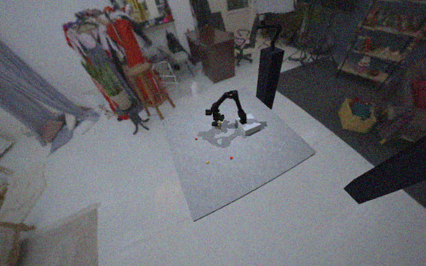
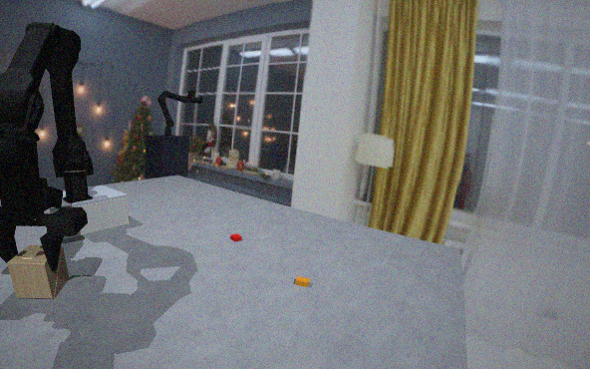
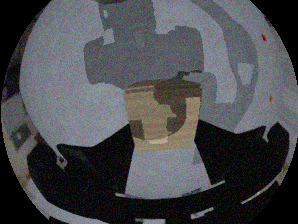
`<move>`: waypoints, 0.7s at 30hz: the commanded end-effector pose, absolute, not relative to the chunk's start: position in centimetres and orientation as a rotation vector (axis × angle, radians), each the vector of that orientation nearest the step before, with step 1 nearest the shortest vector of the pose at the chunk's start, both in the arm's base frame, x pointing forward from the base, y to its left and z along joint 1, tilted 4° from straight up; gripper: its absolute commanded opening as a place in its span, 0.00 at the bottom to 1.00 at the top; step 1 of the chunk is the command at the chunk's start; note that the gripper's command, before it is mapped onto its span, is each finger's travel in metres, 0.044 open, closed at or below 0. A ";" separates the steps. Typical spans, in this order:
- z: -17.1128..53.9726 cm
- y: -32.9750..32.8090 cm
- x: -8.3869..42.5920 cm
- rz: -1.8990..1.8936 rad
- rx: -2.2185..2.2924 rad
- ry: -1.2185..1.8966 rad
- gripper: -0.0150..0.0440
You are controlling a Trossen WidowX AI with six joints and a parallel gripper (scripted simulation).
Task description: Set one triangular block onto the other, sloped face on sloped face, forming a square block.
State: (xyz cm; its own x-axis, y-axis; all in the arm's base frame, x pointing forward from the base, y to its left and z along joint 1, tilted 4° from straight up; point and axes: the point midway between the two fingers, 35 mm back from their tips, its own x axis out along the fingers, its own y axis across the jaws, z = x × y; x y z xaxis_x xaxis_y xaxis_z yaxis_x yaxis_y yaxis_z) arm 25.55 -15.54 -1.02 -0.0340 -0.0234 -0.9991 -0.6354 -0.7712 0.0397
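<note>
your jaws (image 1: pixel 219 124) (image 2: pixel 31 261) closed on wood-grained wood (image 1: pixel 219 125) (image 2: pixel 33 276) (image 3: pixel 162 117), squared, flat-topped, between them, above the speckled grey counter (image 1: pixel 248 165) (image 2: pixel 249 319) (image 3: pixel 65 90)

Red cube (image 2: pixel 235 237), on tabletop (image 1: pixel 252 169) (image 2: pixel 349 299). Orange block (image 1: pixel 207 162) (image 2: pixel 302 281) near it, same surface. Second red cube (image 1: pixel 196 139) at table's far side from white box (image 1: pixel 252 127) (image 2: pixel 107 211). Yellow curtain (image 2: pixel 424 120); lamp (image 2: pixel 375 151) beside it.
</note>
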 end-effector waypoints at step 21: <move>-1.2 -15.5 25.6 1.858 -1.804 0.690 0.25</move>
